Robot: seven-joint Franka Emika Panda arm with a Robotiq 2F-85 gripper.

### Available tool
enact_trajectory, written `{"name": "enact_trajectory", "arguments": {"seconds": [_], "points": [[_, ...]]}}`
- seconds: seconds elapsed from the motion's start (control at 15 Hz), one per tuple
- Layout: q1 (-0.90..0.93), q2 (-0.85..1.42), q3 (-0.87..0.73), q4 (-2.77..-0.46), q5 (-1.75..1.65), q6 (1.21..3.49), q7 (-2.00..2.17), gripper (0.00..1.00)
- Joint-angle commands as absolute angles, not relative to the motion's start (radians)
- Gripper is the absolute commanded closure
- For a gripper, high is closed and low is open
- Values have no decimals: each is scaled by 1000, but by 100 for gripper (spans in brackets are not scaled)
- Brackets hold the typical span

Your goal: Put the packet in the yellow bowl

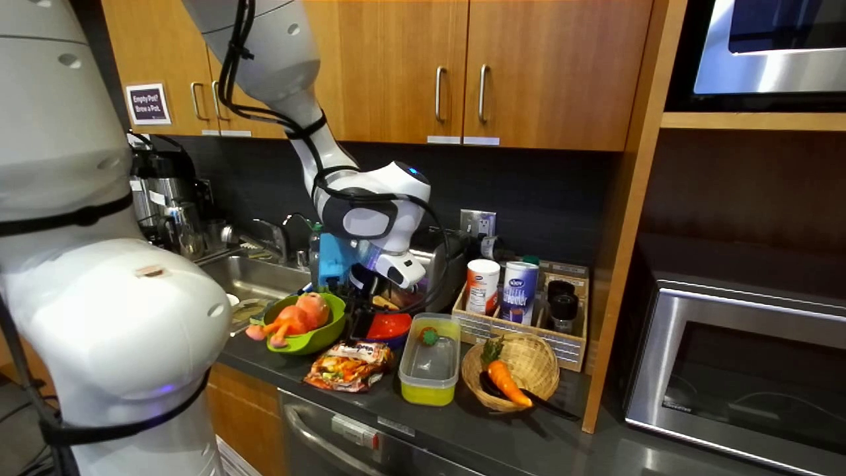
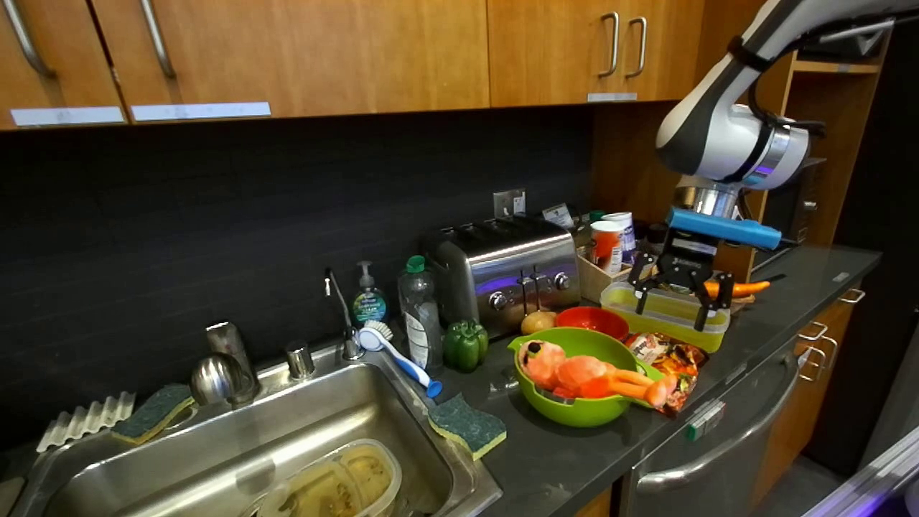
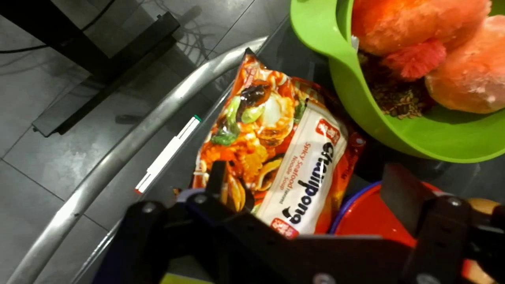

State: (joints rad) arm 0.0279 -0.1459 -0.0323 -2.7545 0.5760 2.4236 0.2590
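Observation:
The packet is a crinkly reddish-orange noodle packet (image 1: 349, 367) with a pale label, lying flat on the counter. It also shows in an exterior view (image 2: 675, 370), partly behind the green bowl, and in the wrist view (image 3: 276, 150). The yellow bowl is a translucent yellow-green tub (image 1: 427, 394) beside the packet; its wall shows in an exterior view (image 2: 707, 337). A small red-and-green item lies in it. My gripper (image 2: 670, 316) points down, open and empty, above the counter. In the wrist view its spread fingers (image 3: 311, 181) frame the packet's lower part and the red bowl.
A green bowl (image 2: 560, 411) with an orange plush toy stands beside the packet. A red bowl (image 1: 388, 326) sits behind the packet, next to the tub. A woven basket (image 1: 538, 360) with a carrot is on the tub's other side. A toaster (image 2: 495, 262) and divided box (image 1: 562, 350) stand behind.

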Motion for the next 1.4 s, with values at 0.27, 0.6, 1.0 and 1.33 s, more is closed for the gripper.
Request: {"name": "enact_trajectory", "arguments": {"seconds": [0.27,0.6,1.0,1.33], "points": [[11,-166,-10,-2782,436,2469,390,0],[12,-144,-15,-2775,445,2480,383,0],[43,-178,-13,-2768,564,2453,280,0],[49,-202,-11,-2770,569,2445,279,0]]}}
